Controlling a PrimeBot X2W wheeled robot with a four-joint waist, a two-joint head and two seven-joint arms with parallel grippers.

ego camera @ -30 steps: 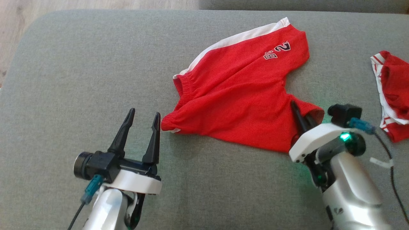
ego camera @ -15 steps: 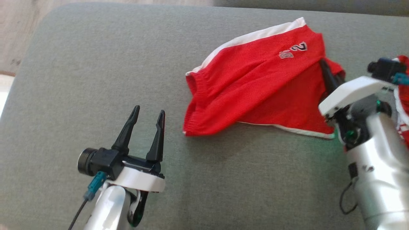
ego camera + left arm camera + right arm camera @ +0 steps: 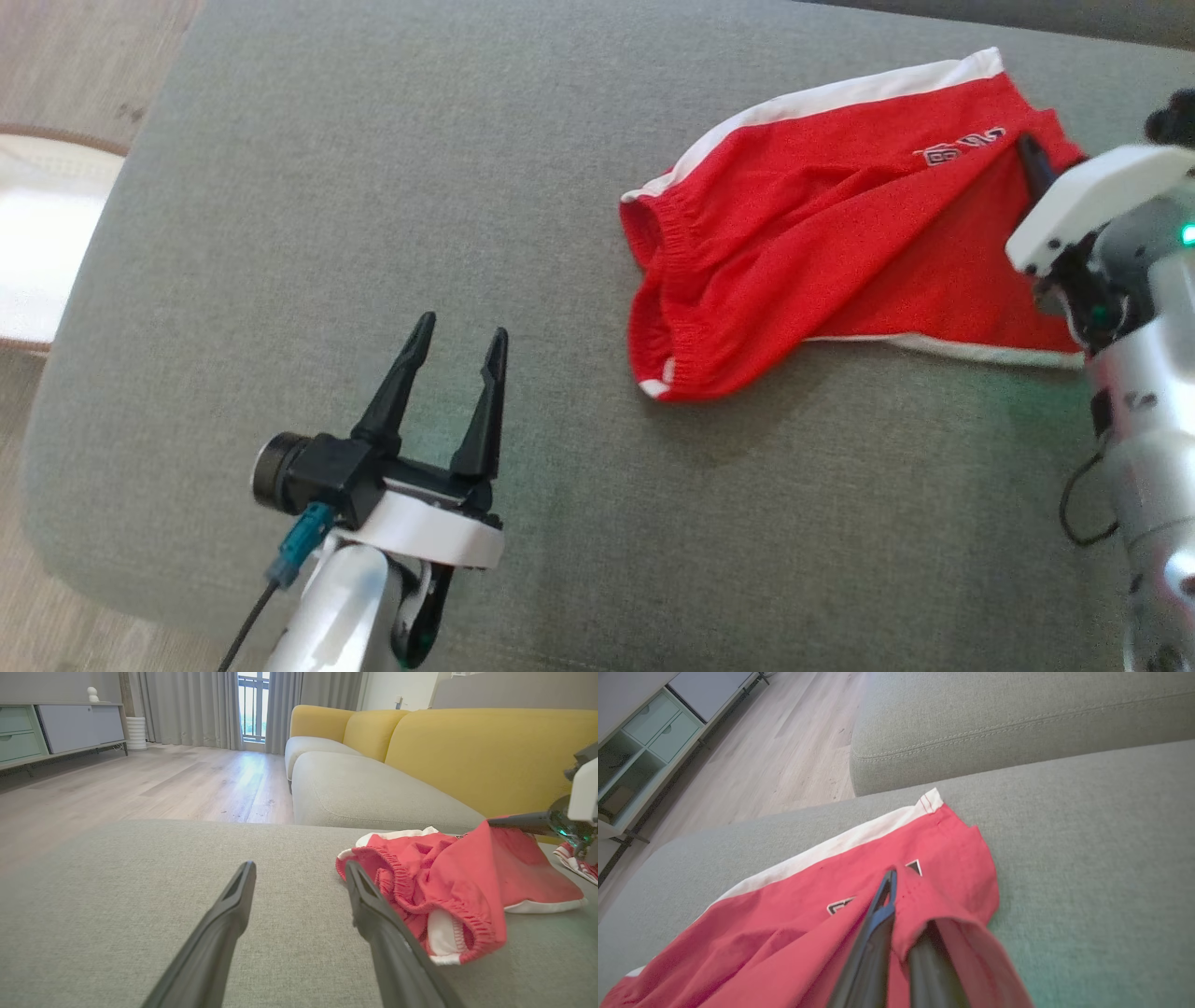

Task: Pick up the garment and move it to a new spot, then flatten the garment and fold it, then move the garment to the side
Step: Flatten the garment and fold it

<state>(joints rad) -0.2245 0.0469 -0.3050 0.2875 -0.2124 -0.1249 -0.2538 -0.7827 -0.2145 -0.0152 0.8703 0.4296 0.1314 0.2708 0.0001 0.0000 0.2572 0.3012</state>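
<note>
The garment [image 3: 822, 233] is a pair of red shorts with white side trim and a small number print, lying on the grey cushion [image 3: 373, 168] at the right. One leg is doubled over the other. My right gripper [image 3: 1027, 154] is shut on the hem of the upper leg, holding it raised above the print; the right wrist view has red cloth [image 3: 784, 933] draped over its fingers [image 3: 882, 914]. To the left of the elastic waistband, my left gripper [image 3: 464, 325] stands open with nothing in it. In the left wrist view the waistband [image 3: 420, 891] sits just right of that gripper [image 3: 300, 864].
Another red and white piece of clothing [image 3: 577, 865] lies beyond my right arm. A second grey cushion [image 3: 364, 793] with yellow backrests [image 3: 486, 751] lies behind. The cushion's rounded edge [image 3: 84, 308] drops to wooden floor, with a pale rug [image 3: 37, 243] beside it.
My right gripper has carried the near leg of the shorts up and over the far leg, folding the garment in half. The head camera has turned, shifting the whole picture. The left gripper stays open.
</note>
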